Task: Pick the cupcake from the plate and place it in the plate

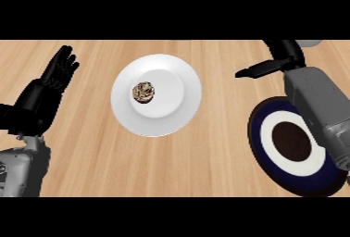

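Note:
A small cupcake (143,92) with brown and cream topping stands on a white plate (183,109) in the middle of the wooden counter, a little left of the plate's centre. At the right lies a dark blue plate (265,155) with a white ring and a dark brown centre; my right forearm crosses above its right half. My right hand (284,54) hovers beyond the blue plate, to the right of the white plate, apart from the cupcake, with its thumb stretched out to the left. My left hand (48,85) rests open at the left edge, fingers up.
The wooden counter (137,162) runs across the whole view. A strip of bare wood separates the two plates, and more bare wood lies in front of the white plate.

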Controlling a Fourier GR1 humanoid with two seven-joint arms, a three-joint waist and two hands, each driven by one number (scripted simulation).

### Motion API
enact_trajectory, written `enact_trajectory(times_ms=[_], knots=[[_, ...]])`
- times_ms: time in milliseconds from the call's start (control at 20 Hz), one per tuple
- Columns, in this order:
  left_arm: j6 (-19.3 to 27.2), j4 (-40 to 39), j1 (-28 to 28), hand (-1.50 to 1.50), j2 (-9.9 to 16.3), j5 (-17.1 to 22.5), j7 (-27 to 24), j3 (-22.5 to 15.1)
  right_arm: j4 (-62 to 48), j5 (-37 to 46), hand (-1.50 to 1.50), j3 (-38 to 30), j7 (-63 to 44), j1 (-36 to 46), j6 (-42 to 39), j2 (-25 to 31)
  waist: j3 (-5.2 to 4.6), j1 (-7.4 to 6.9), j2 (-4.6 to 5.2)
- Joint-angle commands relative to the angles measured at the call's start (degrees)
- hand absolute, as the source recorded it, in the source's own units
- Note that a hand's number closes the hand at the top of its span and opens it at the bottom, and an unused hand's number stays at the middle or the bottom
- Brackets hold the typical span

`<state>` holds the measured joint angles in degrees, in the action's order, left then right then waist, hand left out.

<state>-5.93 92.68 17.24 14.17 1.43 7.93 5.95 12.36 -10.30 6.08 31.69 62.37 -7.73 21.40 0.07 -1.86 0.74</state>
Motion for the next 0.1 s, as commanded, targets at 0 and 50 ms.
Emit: enact_trajectory(times_ms=[0, 50], knots=[[0.7, 1.5, -1.1, 0.0, -0.7, -1.2, 0.1, -0.7, -1.9, 1.8, -1.5, -0.4, 2.7, 0.2, -0.2, 1.6, 0.0, -0.24, 0.01], [-1.4, 4.0, -2.2, 0.0, 0.8, 1.7, 0.8, 0.9, -2.5, 2.2, -1.5, -0.3, 5.6, -1.4, 0.5, 3.2, 0.03, -0.88, 0.15]])
